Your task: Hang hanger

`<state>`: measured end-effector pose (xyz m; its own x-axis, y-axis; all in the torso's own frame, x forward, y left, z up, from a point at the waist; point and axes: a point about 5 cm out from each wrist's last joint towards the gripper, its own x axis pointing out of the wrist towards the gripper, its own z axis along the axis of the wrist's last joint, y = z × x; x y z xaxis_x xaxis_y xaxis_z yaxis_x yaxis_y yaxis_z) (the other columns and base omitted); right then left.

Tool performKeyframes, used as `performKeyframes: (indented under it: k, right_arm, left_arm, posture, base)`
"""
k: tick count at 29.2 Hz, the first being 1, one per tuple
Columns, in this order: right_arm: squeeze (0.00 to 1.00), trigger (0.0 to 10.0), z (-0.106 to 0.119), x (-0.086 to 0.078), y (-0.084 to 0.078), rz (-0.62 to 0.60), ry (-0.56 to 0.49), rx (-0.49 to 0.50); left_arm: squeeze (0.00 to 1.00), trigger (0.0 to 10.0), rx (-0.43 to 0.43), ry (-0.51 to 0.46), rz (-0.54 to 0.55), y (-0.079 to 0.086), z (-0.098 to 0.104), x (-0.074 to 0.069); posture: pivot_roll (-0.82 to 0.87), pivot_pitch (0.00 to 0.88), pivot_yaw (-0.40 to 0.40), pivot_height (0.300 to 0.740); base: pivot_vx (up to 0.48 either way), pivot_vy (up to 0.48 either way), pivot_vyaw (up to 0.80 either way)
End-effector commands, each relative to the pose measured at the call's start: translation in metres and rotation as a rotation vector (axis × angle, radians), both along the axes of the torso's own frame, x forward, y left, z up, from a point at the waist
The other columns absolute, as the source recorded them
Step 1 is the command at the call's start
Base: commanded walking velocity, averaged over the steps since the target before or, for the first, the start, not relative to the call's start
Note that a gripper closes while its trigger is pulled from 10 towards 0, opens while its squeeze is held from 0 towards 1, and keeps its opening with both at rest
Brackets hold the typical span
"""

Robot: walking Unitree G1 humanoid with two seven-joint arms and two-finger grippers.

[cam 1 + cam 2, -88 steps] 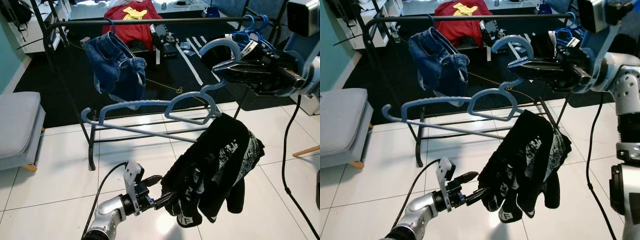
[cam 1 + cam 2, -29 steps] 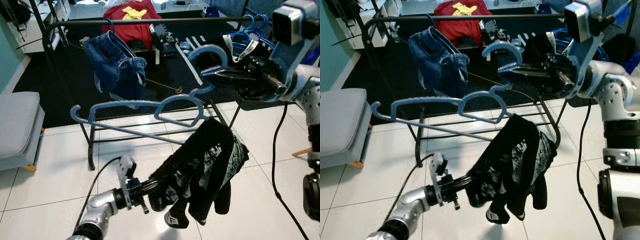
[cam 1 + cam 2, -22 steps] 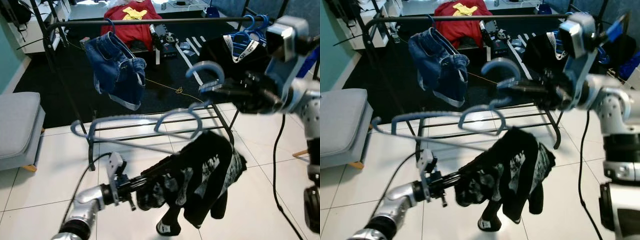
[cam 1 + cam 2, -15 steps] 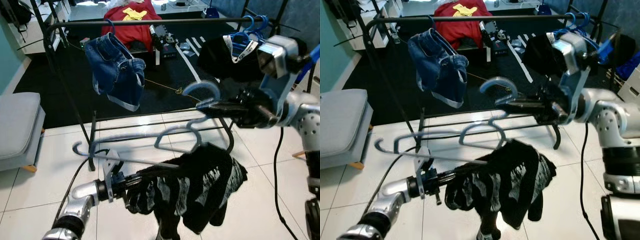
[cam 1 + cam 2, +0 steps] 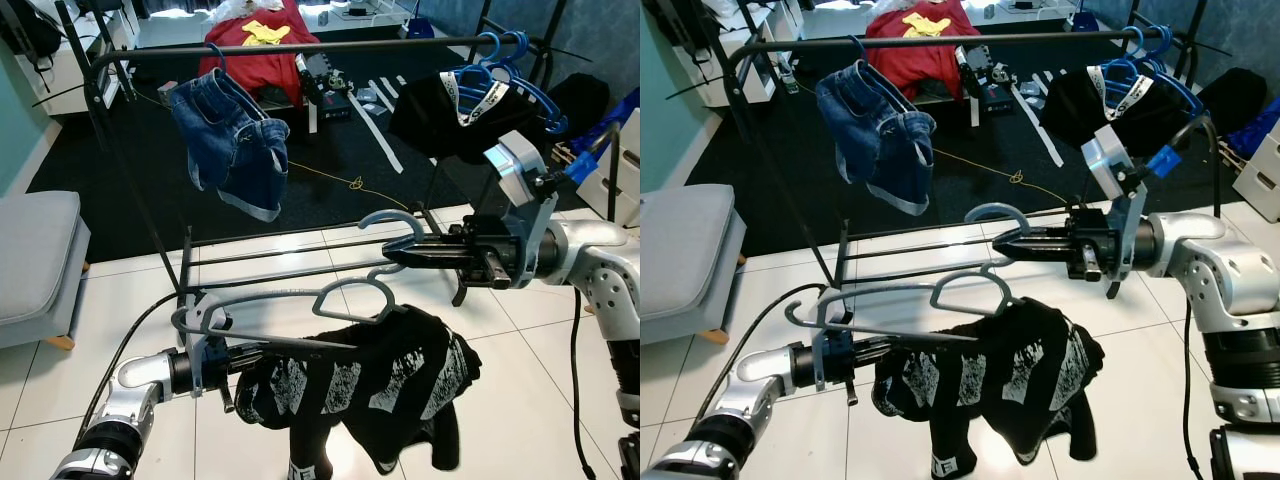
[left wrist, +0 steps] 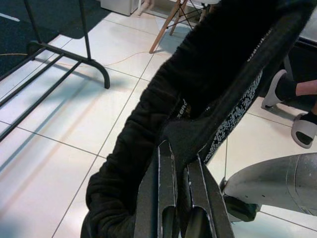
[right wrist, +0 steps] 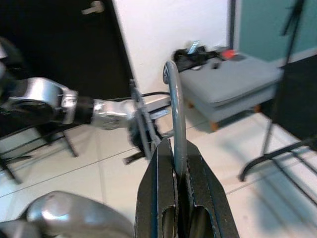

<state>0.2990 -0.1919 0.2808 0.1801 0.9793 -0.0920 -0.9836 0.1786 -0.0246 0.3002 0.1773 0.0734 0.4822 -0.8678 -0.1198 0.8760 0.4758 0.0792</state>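
A pale blue plastic hanger (image 5: 290, 300) hangs low in front of the clothes rack, well below the rack's black top rail (image 5: 300, 47). A black printed garment (image 5: 375, 385) has the hanger's right end inside its opening. My right gripper (image 5: 392, 255) is shut on the neck of the hanger's hook (image 7: 176, 106), with the curved hook standing above the fingers. My left gripper (image 5: 250, 355) reaches in from the left along the lower bar. It is shut on a fold of the black garment (image 6: 163, 114).
Denim shorts (image 5: 230, 145) hang at the rail's left part, and a black top on blue hangers (image 5: 470, 105) at its right end. The rack's lower bars (image 5: 300, 245) run just behind the hanger. A grey padded bench (image 5: 30, 260) stands to the left. A person's sandalled foot (image 6: 303, 128) is close by.
My right arm has come down: the hanger has dropped from chest height to near the rack's lower bars and levelled out. The black garment now spreads wider.
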Motion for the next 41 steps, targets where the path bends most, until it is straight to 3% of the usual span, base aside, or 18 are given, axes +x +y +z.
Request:
performKeyframes:
  k: [1, 3, 4, 5, 6, 7, 8, 9, 10, 17, 18, 20, 24, 41]
  right_arm:
    - [0.0, 0.0, 0.005, -0.001, -0.004, -0.027, -0.039, 0.006]
    - [0.0, 0.0, 0.008, 0.001, -0.007, -0.068, -0.066, 0.039]
    - [0.0, 0.0, 0.017, 0.001, -0.01, -0.093, -0.102, 0.136]
    - [0.0, 0.0, 0.017, 0.001, -0.01, -0.093, -0.102, 0.136]
    - [0.0, 0.0, 0.026, 0.001, -0.012, -0.102, -0.127, 0.218]
    - [0.0, 0.0, 0.026, 0.001, -0.012, -0.102, -0.127, 0.218]
    - [0.0, 0.0, 0.035, -0.001, -0.013, -0.087, -0.138, 0.307]
    - [0.0, 0.0, 0.035, -0.001, -0.013, -0.087, -0.138, 0.307]
    - [0.0, 0.0, 0.042, -0.003, -0.013, -0.067, -0.146, 0.368]
    - [0.0, 0.0, 0.039, -0.004, -0.016, -0.089, -0.147, 0.333]
    - [0.0, 0.0, 0.025, -0.008, -0.016, -0.064, -0.085, 0.254]
    - [0.0, 0.0, 0.014, -0.014, -0.015, -0.027, -0.019, 0.204]
    - [0.0, 0.0, 0.001, -0.019, -0.012, -0.006, 0.054, 0.18]
    - [0.0, 0.0, -0.035, -0.022, -0.012, -0.109, 0.196, 0.059]
  left_arm:
    - [0.0, 0.0, 0.026, -0.009, 0.002, 0.01, 0.0, -0.003]
    - [0.0, 0.0, 0.024, -0.005, 0.003, 0.011, 0.0, -0.004]
    - [0.0, 0.0, 0.019, 0.007, -0.008, 0.01, -0.001, -0.005]
    - [0.0, 0.0, 0.019, 0.007, -0.008, 0.01, -0.001, -0.005]
    - [0.0, 0.0, 0.014, 0.019, -0.017, 0.008, -0.003, -0.007]
    - [0.0, 0.0, 0.014, 0.019, -0.017, 0.008, -0.003, -0.007]
    - [0.0, 0.0, 0.01, 0.031, -0.024, 0.006, -0.005, -0.007]
    - [0.0, 0.0, 0.01, 0.031, -0.024, 0.006, -0.005, -0.007]
    - [0.0, 0.0, 0.001, 0.044, -0.022, 0.004, -0.007, -0.008]
    - [0.0, 0.0, -0.003, 0.041, -0.009, 0.002, -0.007, -0.006]
    - [0.0, 0.0, 0.028, -0.001, 0.015, 0.007, -0.001, -0.002]
    - [0.0, 0.0, 0.062, -0.041, 0.04, 0.013, 0.005, 0.002]
    - [0.0, 0.0, 0.11, -0.1, 0.086, 0.022, 0.017, 0.01]
    - [0.0, 0.0, 0.177, -0.215, 0.132, 0.036, 0.047, 0.025]
  posture:
    - [0.0, 0.106, 0.069, 0.74]
    - [0.0, 0.101, 0.073, 0.74]
    - [0.0, 0.101, 0.078, 0.74]
    - [0.0, 0.101, 0.078, 0.74]
    - [0.01, 0.1, 0.08, 0.74]
    - [0.01, 0.1, 0.08, 0.74]
    - [0.0, 0.1, 0.081, 0.74]
    - [0.0, 0.1, 0.081, 0.74]
    - [0.0, 0.1, 0.081, 0.74]
    - [0.0, 0.101, 0.085, 0.74]
    - [0.0, 0.105, 0.087, 0.74]
    - [0.0, 0.107, 0.087, 0.74]
    - [0.0, 0.111, 0.086, 0.74]
    - [0.01, 0.122, 0.087, 0.74]
  base:
    - [0.0, 0.0, 0.0]
    - [0.0, 0.0, 0.0]
    - [0.0, 0.0, 0.0]
    - [0.0, 0.0, 0.0]
    - [0.0, 0.0, 0.0]
    - [0.0, 0.0, 0.0]
    - [0.0, 0.0, 0.0]
    - [0.0, 0.0, 0.0]
    - [0.0, 0.0, 0.0]
    - [0.0, 0.0, 0.0]
    - [0.0, 0.0, 0.0]
    - [0.0, 0.0, 0.0]
    - [0.0, 0.0, 0.0]
    - [0.0, 0.0, 0.0]
